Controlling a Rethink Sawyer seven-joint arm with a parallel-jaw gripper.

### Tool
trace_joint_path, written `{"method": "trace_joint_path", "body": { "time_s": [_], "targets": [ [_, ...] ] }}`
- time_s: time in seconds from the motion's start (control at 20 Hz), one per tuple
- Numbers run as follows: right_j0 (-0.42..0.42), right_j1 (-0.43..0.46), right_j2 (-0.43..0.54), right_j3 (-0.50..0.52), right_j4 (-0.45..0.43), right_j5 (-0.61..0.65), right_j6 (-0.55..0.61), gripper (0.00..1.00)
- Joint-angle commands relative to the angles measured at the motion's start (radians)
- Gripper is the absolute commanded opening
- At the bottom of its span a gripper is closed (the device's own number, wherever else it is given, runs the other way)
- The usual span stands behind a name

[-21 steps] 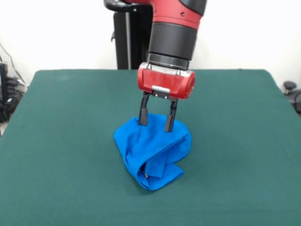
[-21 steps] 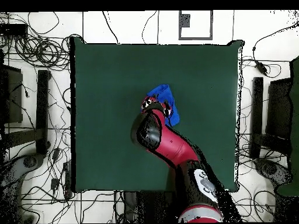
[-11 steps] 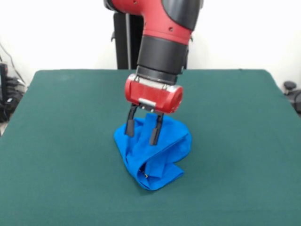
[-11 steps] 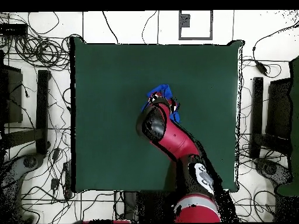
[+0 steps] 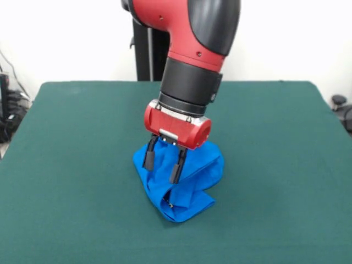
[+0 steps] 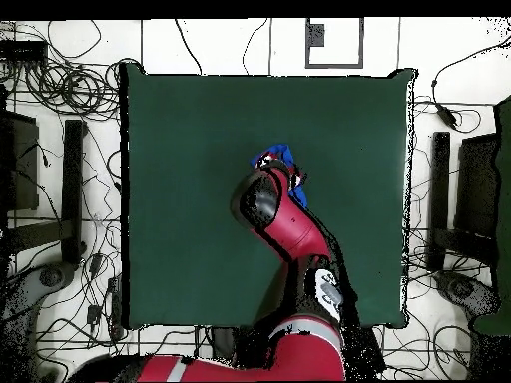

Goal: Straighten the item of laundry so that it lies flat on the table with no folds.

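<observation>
The item of laundry (image 5: 190, 181) is a bright blue cloth bunched into a folded heap near the middle of the dark green table (image 5: 71, 165). No lettering shows on it. My gripper (image 5: 161, 166) hangs over the heap's left part, open, its two black fingers (image 5: 148, 158) spread apart and reaching down onto the cloth with nothing pinched. In the overhead view the red arm covers most of the laundry (image 6: 286, 157); only a small blue patch shows beyond the wrist, and the gripper is hidden there.
The table (image 6: 180, 199) stretches wide on every side of the heap. Cables and stands (image 6: 70, 150) lie on the floor around the table's edges. A black post (image 5: 144, 49) rises behind the far edge.
The arm has moved toward the camera and down, carrying the open gripper from the heap's far top edge to low over its left part. The cloth has kept its shape.
</observation>
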Motion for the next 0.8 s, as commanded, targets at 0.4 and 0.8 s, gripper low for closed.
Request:
{"method": "trace_joint_path", "body": {
  "time_s": [0.4,0.8],
  "targets": [
    [0.130,0.041,-0.049,-0.066,0.162,0.191,0.266,1.00],
    [0.181,0.051,-0.108,-0.101,0.203,0.255,0.280,1.00]
  ]
}}
